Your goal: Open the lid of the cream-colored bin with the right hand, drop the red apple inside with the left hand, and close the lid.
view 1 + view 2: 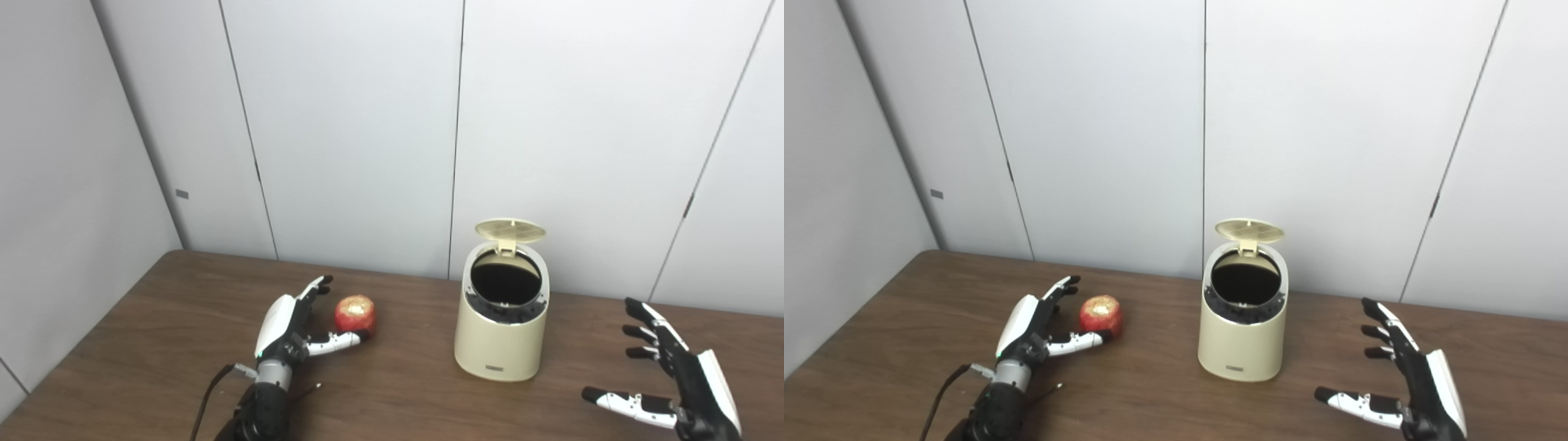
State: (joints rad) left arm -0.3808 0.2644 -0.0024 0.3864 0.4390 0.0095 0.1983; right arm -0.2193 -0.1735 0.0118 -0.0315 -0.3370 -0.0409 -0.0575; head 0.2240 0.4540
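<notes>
Lid (509,229) of the cream-colored cylindrical bin (501,343) stands open, so my first step looks done. My left hand (293,326), fingers spread, flanks the red apple (354,314) on the wooden table (153,343), not gripping. My right hand (670,373) waits open, apart from the bin. Dropping and closing remain.

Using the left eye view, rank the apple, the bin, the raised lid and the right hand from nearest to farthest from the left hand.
1. Apple: on the table, right beside the left hand, between its spread fingers.
2. Bin: mid-table, to the apple's right.
3. Lid: standing open at the bin's back rim, higher and farther back.
4. Right hand: open, at the table's far right.
</notes>
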